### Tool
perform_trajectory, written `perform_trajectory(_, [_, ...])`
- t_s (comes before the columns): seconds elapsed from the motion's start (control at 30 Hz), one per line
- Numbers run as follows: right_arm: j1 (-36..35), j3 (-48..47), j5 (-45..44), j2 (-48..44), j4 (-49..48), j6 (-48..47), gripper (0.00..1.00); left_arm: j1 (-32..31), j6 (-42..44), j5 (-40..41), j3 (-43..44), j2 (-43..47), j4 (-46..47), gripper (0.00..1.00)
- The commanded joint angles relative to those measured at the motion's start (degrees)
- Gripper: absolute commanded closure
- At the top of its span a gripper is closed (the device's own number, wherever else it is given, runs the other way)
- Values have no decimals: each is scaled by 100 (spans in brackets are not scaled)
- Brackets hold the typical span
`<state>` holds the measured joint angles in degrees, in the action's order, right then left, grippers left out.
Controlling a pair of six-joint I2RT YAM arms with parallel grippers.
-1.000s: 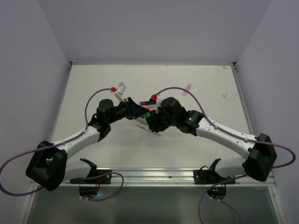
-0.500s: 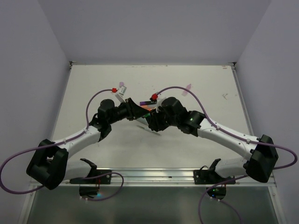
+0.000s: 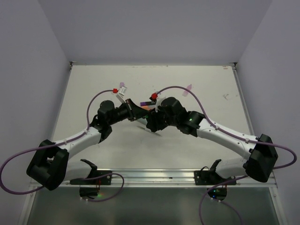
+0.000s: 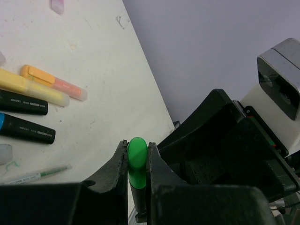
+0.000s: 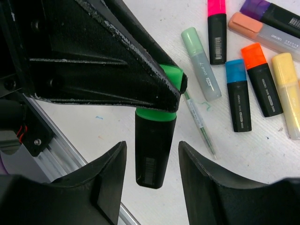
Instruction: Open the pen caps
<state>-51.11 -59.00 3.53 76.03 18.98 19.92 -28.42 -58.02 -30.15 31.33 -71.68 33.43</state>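
My left gripper is shut on the green cap of a chunky highlighter and holds it in the air. In the right wrist view the green cap sits between the left fingers, and the black barrel hangs below it. My right gripper is open, its fingers either side of the barrel, not touching it. In the top view both grippers meet at mid-table. Other highlighters lie on the table with pink, blue, orange and purple caps on.
A pastel green highlighter, a pastel yellow one and a pastel orange one lie beside the black pens. A thin pale pen lies under the held highlighter. A metal rail runs along the table's near edge.
Both grippers have stayed almost in place. The right gripper has opened wider around the held highlighter.
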Motion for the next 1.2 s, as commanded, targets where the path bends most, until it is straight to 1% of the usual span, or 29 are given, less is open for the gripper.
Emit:
perform_trajectory(0.0, [-39, -182, -124, 140, -395, 99, 48, -14, -165, -193, -48, 40, 471, 100])
perform_trajectory(0.1, [-39, -182, -80, 246, -527, 117, 48, -14, -227, -210, -31, 66, 524, 100])
perform_trajectory(0.13, [-30, -173, -63, 263, -571, 117, 51, -5, -245, -210, -22, 75, 533, 100])
perform_trajectory(0.17, [-39, -173, -54, 289, -571, 126, 63, -14, -262, -193, -31, 93, 524, 100])
perform_trajectory(0.2, [-39, -173, -28, 333, -571, 126, 70, -5, -297, -167, -48, 110, 533, 100])
perform_trajectory(0.23, [-39, -164, -28, 368, -562, 135, 100, -14, -324, -132, -57, 136, 559, 100])
perform_trajectory(0.27, [-39, -155, -10, 386, -536, 143, 100, -14, -350, -44, -57, 145, 594, 100])
perform_trajectory(0.33, [-56, -77, -45, 439, -536, 187, 100, -14, -237, 158, 144, 146, 88, 100])
perform_trajectory(0.37, [-92, -33, -80, 456, -519, 205, 100, 21, -132, 428, 406, 137, -394, 100])
perform_trajectory(0.43, [-179, 11, -238, 527, -370, 266, 100, 126, 202, 973, 627, 233, -749, 100])
perform_trajectory(0.47, [-232, 20, -274, 579, -308, 275, 100, 257, 316, 1411, 942, 233, -1090, 100])
perform_trajectory(0.53, [-294, 99, -327, 606, -325, 389, 100, 442, 624, 1538, 1426, 33, -1460, 100])
perform_trajectory(0.57, [-346, 143, -301, 597, -360, 433, 100, 669, 686, 1530, 1802, -204, -1636, 100])
perform_trajectory(0.63, [-399, 266, -283, 554, -404, 521, 100, 916, 713, 1425, 1999, -390, -1559, 100])
perform_trajectory(0.67, [-434, 310, -309, 501, -413, 556, 100, 1196, 678, 1329, 2078, -495, -1446, 100])
perform_trajectory(0.73, [-435, 451, -274, 413, -465, 679, 100, 1453, 599, 1197, 2070, -548, -1182, 100])
perform_trajectory(0.8, [-435, 512, -274, 325, -492, 732, 100, 1743, 555, 1038, 2158, -610, -1207, 100])
perform_trajectory(0.93, [-435, 504, -204, 360, -483, 732, 100, 1876, 537, 1012, 2088, -496, -1067, 100])
perform_trajectory(1.07, [-505, 609, 51, 509, -711, 811, 100, 1972, 423, 1011, 2061, -496, -988, 100])
perform_trajectory(1.17, [-610, 767, 25, 545, -834, 873, 100, 2034, 449, 1160, 2210, -496, -1189, 100])
